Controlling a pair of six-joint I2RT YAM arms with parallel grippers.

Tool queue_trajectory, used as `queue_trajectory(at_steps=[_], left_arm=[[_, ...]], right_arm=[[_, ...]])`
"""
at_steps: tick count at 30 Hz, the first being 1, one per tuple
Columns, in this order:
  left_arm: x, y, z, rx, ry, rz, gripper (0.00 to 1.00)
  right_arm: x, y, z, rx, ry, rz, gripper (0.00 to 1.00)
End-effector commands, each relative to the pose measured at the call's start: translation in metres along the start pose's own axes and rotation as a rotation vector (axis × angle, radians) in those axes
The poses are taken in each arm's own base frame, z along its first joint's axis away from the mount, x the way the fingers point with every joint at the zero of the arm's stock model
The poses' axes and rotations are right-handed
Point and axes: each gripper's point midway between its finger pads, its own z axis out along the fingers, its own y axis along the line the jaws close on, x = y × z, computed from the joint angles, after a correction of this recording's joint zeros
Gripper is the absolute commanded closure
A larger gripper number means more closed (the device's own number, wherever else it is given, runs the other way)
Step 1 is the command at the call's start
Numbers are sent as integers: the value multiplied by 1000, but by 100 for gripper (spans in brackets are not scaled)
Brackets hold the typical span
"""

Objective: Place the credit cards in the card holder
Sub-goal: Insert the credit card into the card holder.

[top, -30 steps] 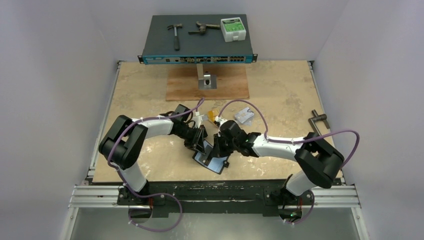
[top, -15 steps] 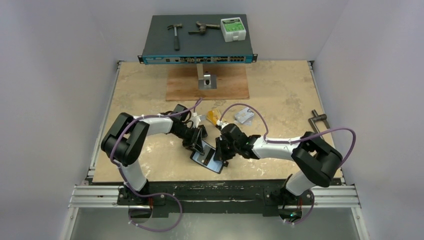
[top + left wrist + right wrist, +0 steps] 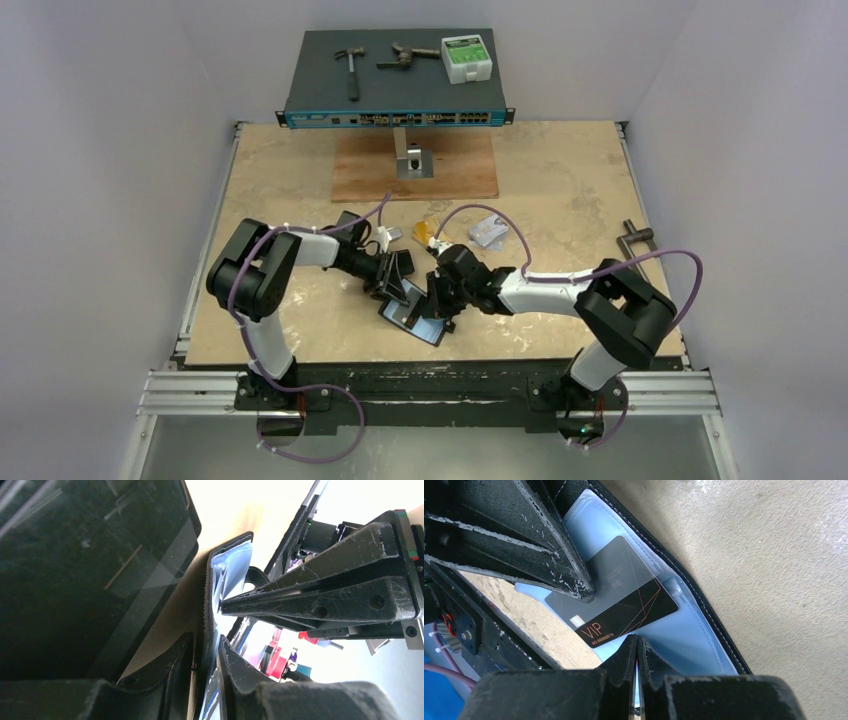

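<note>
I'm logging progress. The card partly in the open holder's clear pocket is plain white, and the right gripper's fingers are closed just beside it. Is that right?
Not quite. The card partly in the card holder's clear pocket is black, with thin orange lines and "VIP" printed in orange, not plain white. The right wrist view shows it. The right gripper is indeed closed just beside it.

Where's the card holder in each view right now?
Top external: card holder low centre of the picture.
Left wrist: seen edge-on, centre.
Right wrist: open, its clear inside running from upper left to lower right.
Shared landmark: the shut right gripper, tips at the holder's inside.
</note>
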Motion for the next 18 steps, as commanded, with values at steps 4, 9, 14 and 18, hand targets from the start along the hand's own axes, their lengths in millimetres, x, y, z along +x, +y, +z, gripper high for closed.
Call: queue_trajectory(at_steps=[4, 9, 14, 18], left_arm=[[-4, -10, -3, 41, -48, 45, 70], [-7, -10, -9, -21, -98, 107, 65], [-13, -17, -25, -116, -127, 219, 61], [-10, -14, -39, -207, -102, 264, 60]], right_arm=[[-14, 10, 5, -21, -34, -31, 100], [-19, 14, 10, -34, -39, -43, 100], [-19, 14, 9, -32, -39, -50, 100], [-9, 2, 8, 1, -23, -53, 100]])
